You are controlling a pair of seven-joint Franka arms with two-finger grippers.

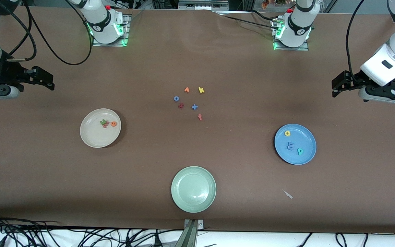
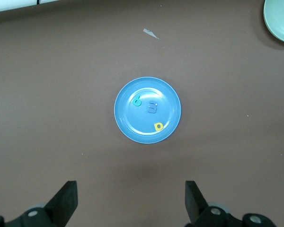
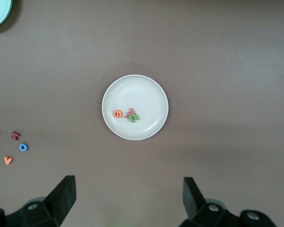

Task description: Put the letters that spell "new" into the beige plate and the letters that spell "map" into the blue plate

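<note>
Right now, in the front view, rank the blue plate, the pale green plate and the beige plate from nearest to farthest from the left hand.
1. Blue plate: toward the left arm's end of the table, closest to the open left hand.
2. Pale green plate: mid-table, nearest the front camera.
3. Beige plate: toward the right arm's end.

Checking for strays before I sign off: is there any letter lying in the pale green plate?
No. In the front view the pale green plate holds nothing, only its bare glazed surface showing.
</note>
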